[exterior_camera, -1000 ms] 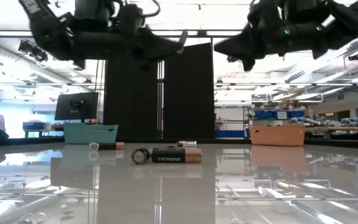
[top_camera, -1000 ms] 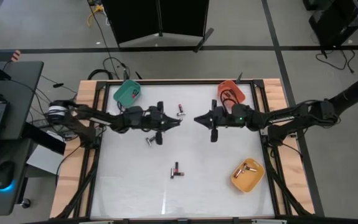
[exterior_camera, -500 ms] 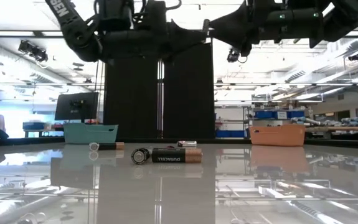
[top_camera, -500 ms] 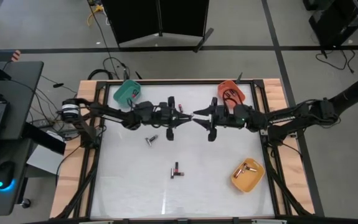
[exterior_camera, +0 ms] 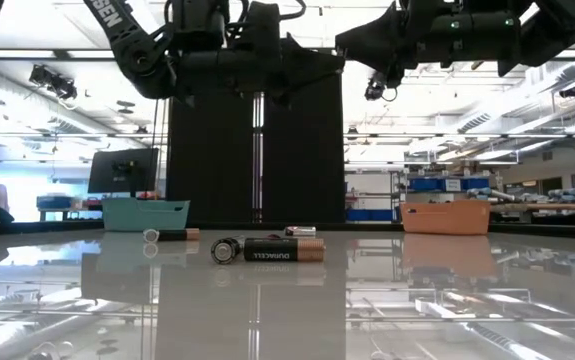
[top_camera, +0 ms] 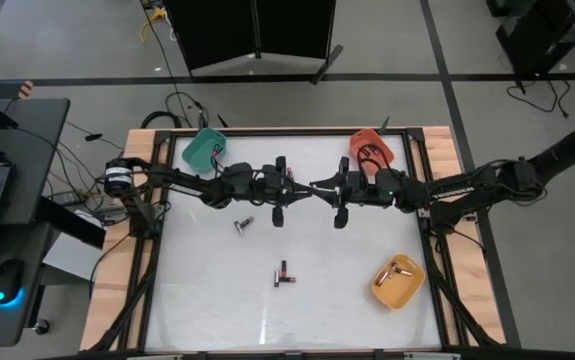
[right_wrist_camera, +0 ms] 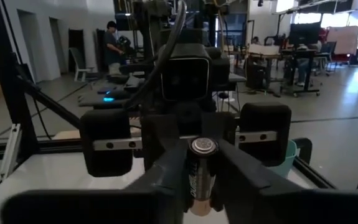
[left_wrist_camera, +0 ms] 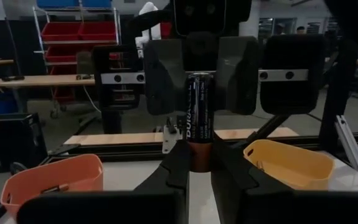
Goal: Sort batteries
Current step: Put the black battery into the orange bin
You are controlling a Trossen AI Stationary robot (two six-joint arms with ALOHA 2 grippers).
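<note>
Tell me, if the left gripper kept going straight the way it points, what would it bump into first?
Most likely the right gripper. The left gripper points straight at it above the table, and both sets of fingers are on the same battery between them, so there is almost no gap left.

Even overhead light falls on the glossy white tabletop (top_camera: 217,290), casting only faint shadows under the arms. At table height, bright ceiling strip lights (exterior_camera: 527,60) mirror as glare on it, silhouetting the arms. Wrist-view foregrounds look soft, the rooms behind dimmer.
</note>
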